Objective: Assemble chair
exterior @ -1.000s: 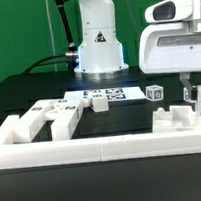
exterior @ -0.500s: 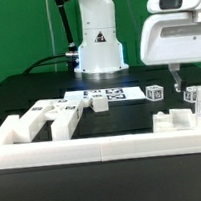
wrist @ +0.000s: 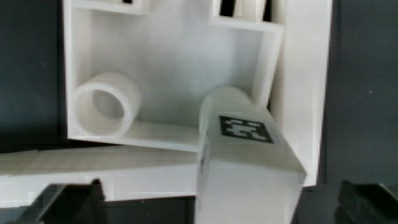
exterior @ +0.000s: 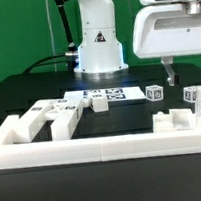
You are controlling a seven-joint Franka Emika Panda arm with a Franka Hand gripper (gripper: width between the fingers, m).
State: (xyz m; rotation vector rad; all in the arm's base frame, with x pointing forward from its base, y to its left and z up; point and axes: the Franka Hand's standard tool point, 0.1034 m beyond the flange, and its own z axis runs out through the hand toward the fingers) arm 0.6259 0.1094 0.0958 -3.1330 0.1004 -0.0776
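Lying nearest: long white rail [exterior: 103, 143] along the bench [exterior: 121, 118] front.
Chair pieces [exterior: 52, 116]: grouped at the exterior view's left; more pieces [exterior: 179, 118] at its right.
Claw [exterior: 172, 78]: fingers apart, empty, above the right group.
Farthest: marker board [exterior: 108, 92].

One pincer [exterior: 170, 75], one marker board [exterior: 106, 92], one border rail [exterior: 104, 148].
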